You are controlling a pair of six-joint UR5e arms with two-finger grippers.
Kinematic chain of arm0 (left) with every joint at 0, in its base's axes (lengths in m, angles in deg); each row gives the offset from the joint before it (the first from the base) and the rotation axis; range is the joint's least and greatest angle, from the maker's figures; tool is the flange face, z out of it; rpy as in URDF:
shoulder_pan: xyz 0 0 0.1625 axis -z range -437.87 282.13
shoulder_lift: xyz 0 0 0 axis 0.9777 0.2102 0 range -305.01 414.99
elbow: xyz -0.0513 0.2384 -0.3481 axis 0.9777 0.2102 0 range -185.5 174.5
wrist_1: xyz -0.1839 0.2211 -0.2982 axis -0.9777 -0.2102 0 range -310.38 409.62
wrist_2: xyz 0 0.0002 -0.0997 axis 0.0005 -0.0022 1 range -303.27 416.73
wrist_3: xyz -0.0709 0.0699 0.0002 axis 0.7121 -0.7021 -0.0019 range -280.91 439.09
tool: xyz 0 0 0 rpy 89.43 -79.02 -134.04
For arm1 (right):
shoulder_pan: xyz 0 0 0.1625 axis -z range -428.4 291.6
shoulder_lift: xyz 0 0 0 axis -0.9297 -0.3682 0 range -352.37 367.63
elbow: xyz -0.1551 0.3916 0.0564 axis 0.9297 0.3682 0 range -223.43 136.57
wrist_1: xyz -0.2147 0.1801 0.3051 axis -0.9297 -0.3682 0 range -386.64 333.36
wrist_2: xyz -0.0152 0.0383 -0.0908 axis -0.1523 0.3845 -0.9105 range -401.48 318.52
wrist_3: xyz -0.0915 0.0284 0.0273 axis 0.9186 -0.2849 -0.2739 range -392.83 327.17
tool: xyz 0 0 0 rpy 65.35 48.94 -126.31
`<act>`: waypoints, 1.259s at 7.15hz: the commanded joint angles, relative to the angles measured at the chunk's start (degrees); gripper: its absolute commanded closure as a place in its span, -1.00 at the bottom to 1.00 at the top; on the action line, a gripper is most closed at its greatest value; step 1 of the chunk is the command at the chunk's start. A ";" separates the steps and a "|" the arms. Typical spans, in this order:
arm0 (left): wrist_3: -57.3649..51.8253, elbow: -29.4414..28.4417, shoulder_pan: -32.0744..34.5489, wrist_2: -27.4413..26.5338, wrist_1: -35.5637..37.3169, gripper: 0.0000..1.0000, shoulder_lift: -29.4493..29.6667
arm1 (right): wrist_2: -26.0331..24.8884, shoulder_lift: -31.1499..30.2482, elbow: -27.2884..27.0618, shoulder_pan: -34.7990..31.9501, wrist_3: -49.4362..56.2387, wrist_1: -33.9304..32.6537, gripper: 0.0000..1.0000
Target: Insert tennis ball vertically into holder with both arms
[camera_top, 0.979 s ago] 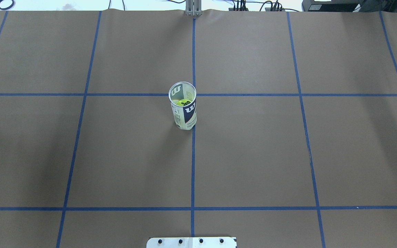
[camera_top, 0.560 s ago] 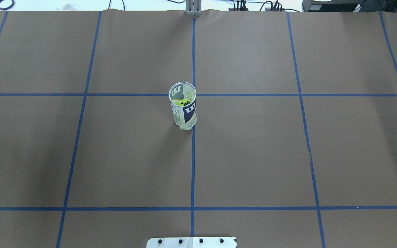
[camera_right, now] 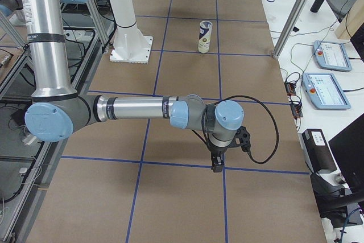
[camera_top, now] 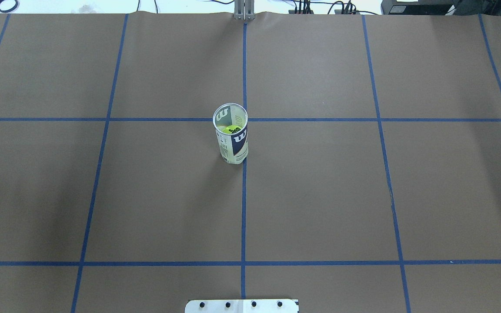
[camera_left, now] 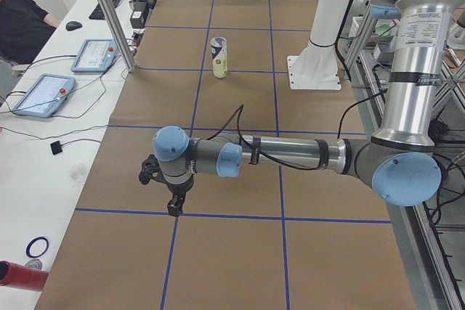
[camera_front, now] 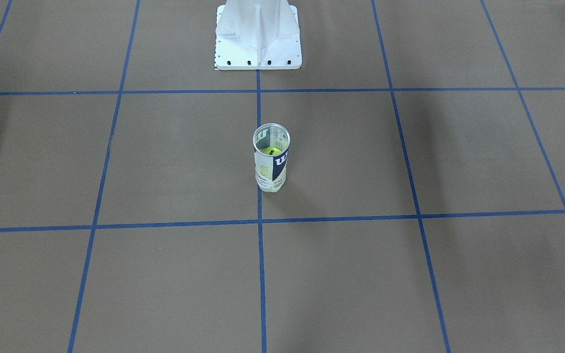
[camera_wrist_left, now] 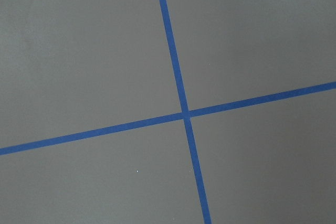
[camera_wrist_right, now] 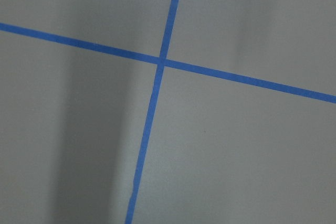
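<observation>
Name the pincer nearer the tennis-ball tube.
Left, narrowly, it seems. The left pincer and right pincer hang near-mirrored far out on opposite sides; the tennis-ball tube stands just left of the centre tape line.

Your overhead and front cameras face each other over the holder point(camera_top: 232, 141); both end cameras share it, far along the table point(camera_left: 240, 99). Wrist cameras look close at tape crossings point(camera_wrist_left: 185, 114) below the jaws.

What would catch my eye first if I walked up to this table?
A lone clear tube stands upright at the middle of the brown, blue-taped table, a yellow-green tennis ball inside it. The left arm and right arm stretch low over opposite ends of the table.
</observation>
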 commanded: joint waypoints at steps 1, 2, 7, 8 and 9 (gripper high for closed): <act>-0.89 1.77 1.23 -0.48 3.57 -1.00 -0.07 | 3.09 -0.21 0.36 -0.02 -2.37 2.09 -0.99; -0.28 1.43 1.85 -0.49 4.36 -1.00 -0.16 | 3.46 -0.30 0.36 -0.02 -2.29 2.09 -0.99; 0.96 1.34 1.85 -1.72 4.63 -1.00 -0.60 | 5.58 -1.36 0.19 -0.02 -3.51 2.09 -0.99; 0.96 1.43 1.85 -1.72 4.63 -1.00 -0.69 | 5.31 -1.70 -0.42 -0.10 -6.91 2.18 -0.99; 0.96 1.60 1.85 -1.63 4.55 -1.00 -1.03 | 4.53 -2.75 -2.17 -0.11 -7.55 2.27 -0.99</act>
